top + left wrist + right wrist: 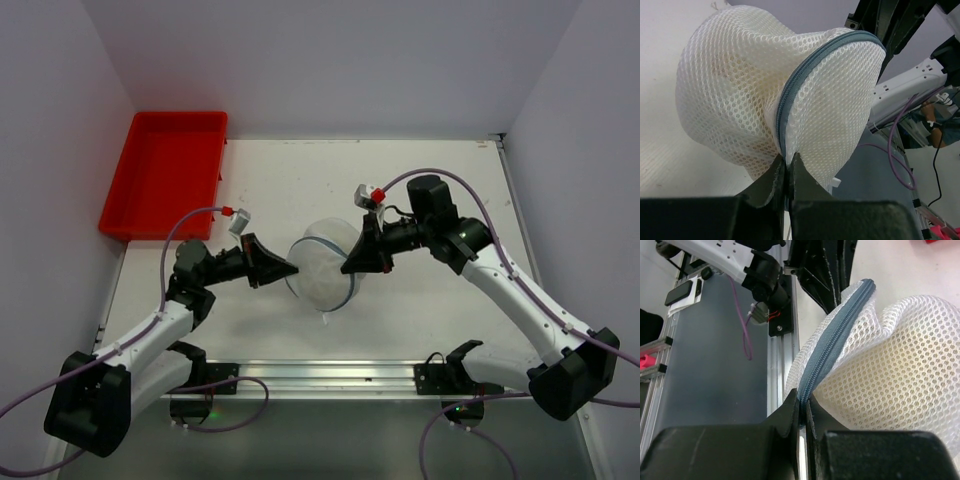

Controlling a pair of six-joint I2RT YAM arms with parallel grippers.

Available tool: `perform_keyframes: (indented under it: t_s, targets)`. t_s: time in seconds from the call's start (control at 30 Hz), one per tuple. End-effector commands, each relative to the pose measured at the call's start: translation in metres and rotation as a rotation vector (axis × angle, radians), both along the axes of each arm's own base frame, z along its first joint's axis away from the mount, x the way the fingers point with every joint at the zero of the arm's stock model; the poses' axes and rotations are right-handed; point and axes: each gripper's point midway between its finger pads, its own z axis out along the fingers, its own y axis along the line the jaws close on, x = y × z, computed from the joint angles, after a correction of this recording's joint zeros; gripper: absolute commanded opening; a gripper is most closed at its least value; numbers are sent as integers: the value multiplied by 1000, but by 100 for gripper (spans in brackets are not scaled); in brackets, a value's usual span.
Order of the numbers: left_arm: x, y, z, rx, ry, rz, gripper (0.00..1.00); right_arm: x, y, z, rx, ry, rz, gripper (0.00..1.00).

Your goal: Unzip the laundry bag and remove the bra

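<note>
Closest to the lens in each wrist view are the dark fingers. The left gripper is clenched on the grey zip seam of the laundry bag, and the right gripper is pinched on that same seam from the opposite side.

Seen from above, the white bench carries everything. The red tray sits at its far left corner, well apart from the work. The bag is mid-bench, tipped up on edge and held between the two grippers.

The zip looks closed along every stretch in view, so the step in hand is probably finding the slider and drawing it round. To do that well, one gripper should act as an anchor and keep the seam taut. The other should let go, take the pull, and run it along the curve of the rim rather than tugging straight. A straight tug could bunch the soft mesh into the teeth.

No view shows the slider; it may lie under the fingers or on an arc turned away. A small white tab pokes out below the bag, but I cannot tell whether it is a label or a cord. The bra shows only as a faint tan shade through the mesh, with no shape to read. I also cannot tell whether the bag's underside touches the bench.
</note>
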Motion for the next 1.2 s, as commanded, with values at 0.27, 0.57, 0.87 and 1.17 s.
perform_keyframes:
  t_s: [0.27, 0.57, 0.87, 1.17]
  targets:
    - [40, 13, 1, 61, 155, 256, 0, 83, -33, -33, -97, 4, -611, 69]
    - [65, 8, -10, 34, 377, 440, 0, 61, -33, -47, -23, 60, -649, 99]
    - [76, -3, 0, -30, 492, 541, 0, 45, 27, -71, 53, 189, -746, 68]
    - [79, 5, 3, -27, 521, 600, 0, 36, 70, -111, 20, 331, -642, 51]
